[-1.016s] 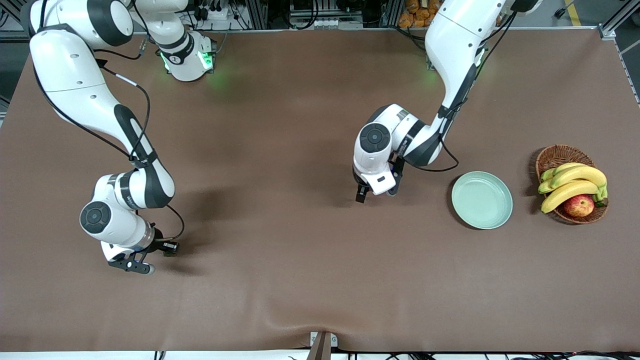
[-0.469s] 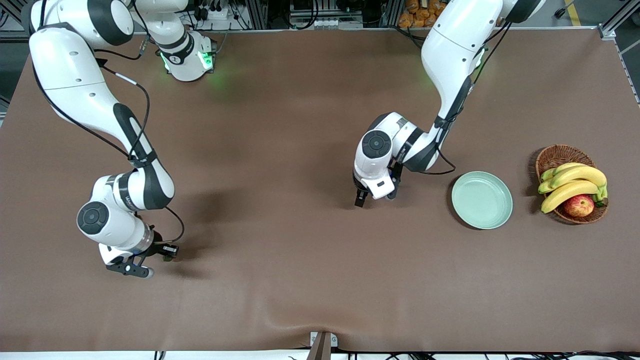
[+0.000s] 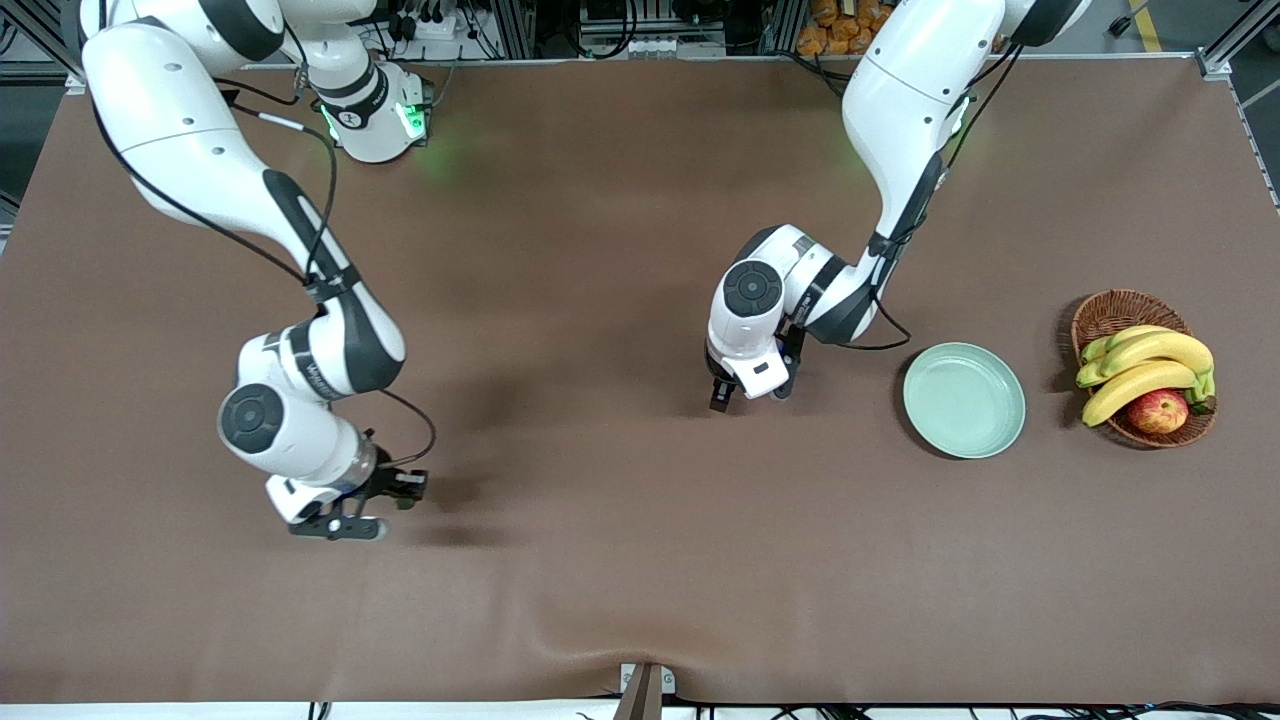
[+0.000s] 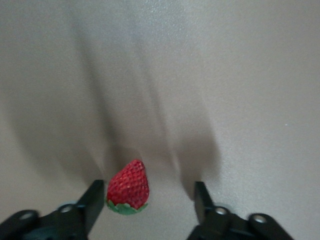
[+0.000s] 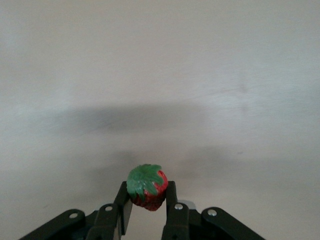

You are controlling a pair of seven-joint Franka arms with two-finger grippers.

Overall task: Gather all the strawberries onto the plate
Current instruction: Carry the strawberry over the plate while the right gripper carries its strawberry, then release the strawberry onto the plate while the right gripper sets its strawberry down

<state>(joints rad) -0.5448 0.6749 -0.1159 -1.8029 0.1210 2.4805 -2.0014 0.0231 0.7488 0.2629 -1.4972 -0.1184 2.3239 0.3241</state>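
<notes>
My left gripper (image 3: 748, 395) is low over the table's middle, open. In the left wrist view a red strawberry (image 4: 128, 187) with a green top lies on the brown cloth between its fingers (image 4: 93, 200), close to one of them. The wrist hides this berry in the front view. My right gripper (image 3: 398, 497) is above the table toward the right arm's end, shut on a second strawberry (image 5: 147, 186), leafy top up. The pale mint-green plate (image 3: 963, 400) lies bare toward the left arm's end. A third strawberry is out of view.
A brown wicker basket (image 3: 1112, 312) with bananas (image 3: 1150, 365) and a red-yellow apple (image 3: 1157, 411) stands beside the plate at the left arm's end. Brown cloth covers the table.
My right arm has swung toward the table's middle, carrying the strawberry in its shut gripper. My left gripper shifted only slightly and stays low and open.
</notes>
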